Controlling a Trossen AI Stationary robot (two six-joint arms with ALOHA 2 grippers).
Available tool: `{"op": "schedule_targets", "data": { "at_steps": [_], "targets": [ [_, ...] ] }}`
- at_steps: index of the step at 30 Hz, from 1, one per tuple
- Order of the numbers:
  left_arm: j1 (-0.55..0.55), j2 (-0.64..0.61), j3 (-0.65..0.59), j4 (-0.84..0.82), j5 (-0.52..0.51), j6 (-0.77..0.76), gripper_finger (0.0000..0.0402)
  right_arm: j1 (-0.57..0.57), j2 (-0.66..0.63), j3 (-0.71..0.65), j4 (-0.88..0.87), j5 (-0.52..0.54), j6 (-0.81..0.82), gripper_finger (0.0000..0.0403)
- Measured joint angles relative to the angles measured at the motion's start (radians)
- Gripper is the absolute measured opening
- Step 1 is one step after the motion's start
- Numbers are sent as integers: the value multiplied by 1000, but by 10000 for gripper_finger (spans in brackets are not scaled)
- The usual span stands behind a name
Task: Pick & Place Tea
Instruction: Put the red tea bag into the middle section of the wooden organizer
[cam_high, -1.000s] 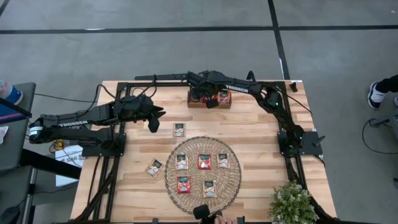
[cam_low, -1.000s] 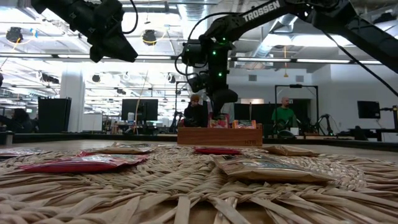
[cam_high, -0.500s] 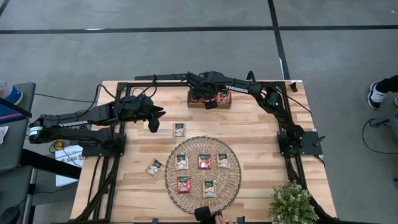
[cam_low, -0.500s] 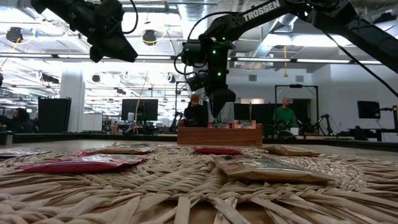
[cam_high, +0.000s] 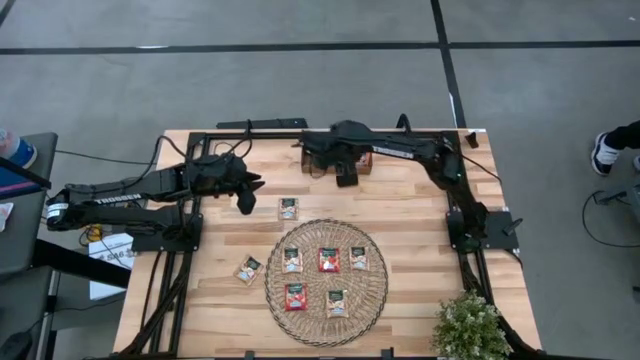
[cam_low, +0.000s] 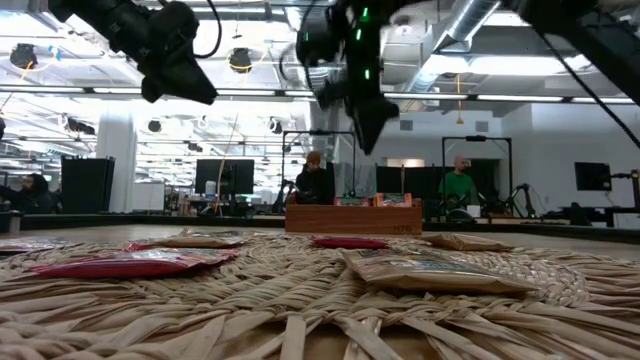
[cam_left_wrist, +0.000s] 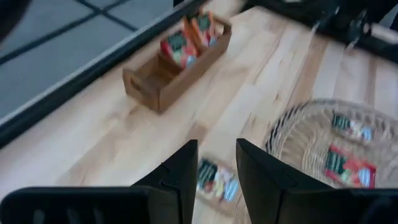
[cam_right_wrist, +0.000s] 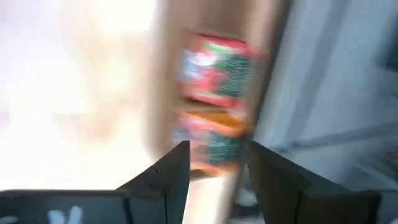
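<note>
On the pale plank bench (cam_high: 420, 240), the right pincer (cam_high: 347, 178) hangs released and empty just beside the long brown wooden tray (cam_low: 352, 216), apparently having delivered there, where red-orange tea sachets (cam_left_wrist: 186, 41) stand upright; the left pincer (cam_high: 245, 203), parted, hovers pointing toward a cream sachet (cam_high: 289, 208) nearer the round woven mat (cam_high: 370, 300).

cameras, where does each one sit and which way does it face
High: overhead, straight down on the table; both arms show.
Low: table height, level across the woven mat into the room; arms hang above.
Left wrist: past the open left hand at a sachet.
Right wrist: past the open right hand, sachets blurred.
Shared: the wooden tray.
</note>
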Motion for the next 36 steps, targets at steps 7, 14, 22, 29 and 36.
{"op": "schedule_targets", "data": {
  "at_steps": [7,14,22,29,36],
  "targets": [
    [-15,0,0,-67,14,-20,101,111,-124,0,-28,-506,184,139],
    [-78,0,0,-83,24,-36,101,249,-138,-5,15,-577,229,132],
    [-177,-1,0,-127,9,-108,101,348,-125,-110,182,-576,312,134],
    [-295,-3,0,-127,-48,-182,101,378,-122,-266,332,-553,430,146],
    [-395,-3,0,-126,-115,-259,101,392,-121,-414,444,-552,459,151]
  ]
}}
